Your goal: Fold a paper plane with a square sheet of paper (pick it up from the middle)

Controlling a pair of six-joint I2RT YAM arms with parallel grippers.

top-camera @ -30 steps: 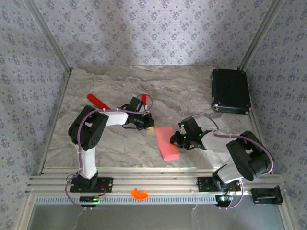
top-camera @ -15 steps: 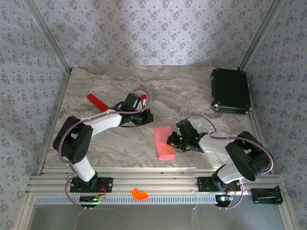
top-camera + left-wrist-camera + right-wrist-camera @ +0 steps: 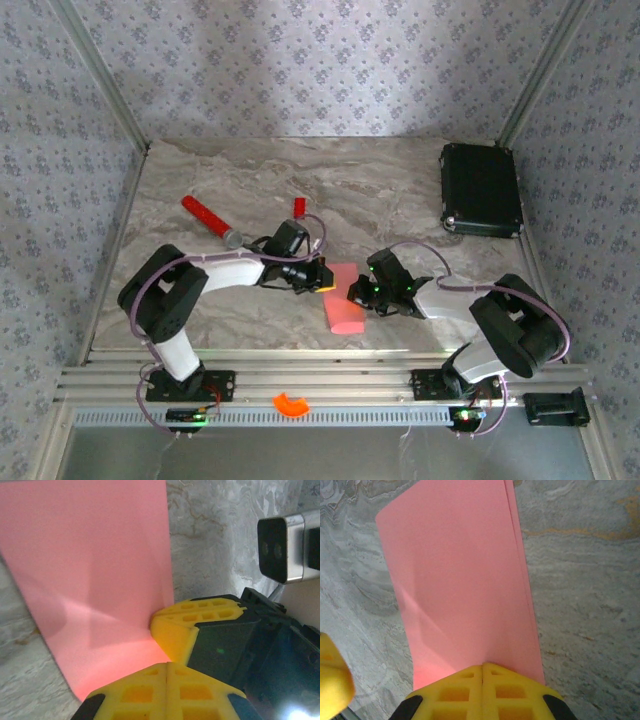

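The square sheet of paper (image 3: 343, 300) lies on the marble table as a salmon-pink strip folded in half, its two layers showing along one long edge (image 3: 520, 575). My left gripper (image 3: 322, 276) is shut, and its yellow tips (image 3: 167, 665) rest at the strip's left edge. From the opposite side my right gripper (image 3: 357, 293) is also shut, with its tips (image 3: 482, 666) on the paper's surface (image 3: 95, 565). The two grippers' tips almost touch: the right fingers (image 3: 182, 625) show in the left wrist view, and a left finger (image 3: 332, 680) in the right wrist view. No paper sits between either pair of jaws.
A black case (image 3: 481, 189) lies at the back right. A red stick with a grey tip (image 3: 208, 220) and a small red block (image 3: 298, 206) lie behind the left arm. An orange piece (image 3: 291, 403) sits on the front rail. Patterned walls enclose the table.
My left gripper swung back and then came forward and right to the paper's left edge. The right gripper edged left with the strip, which shifted slightly left.
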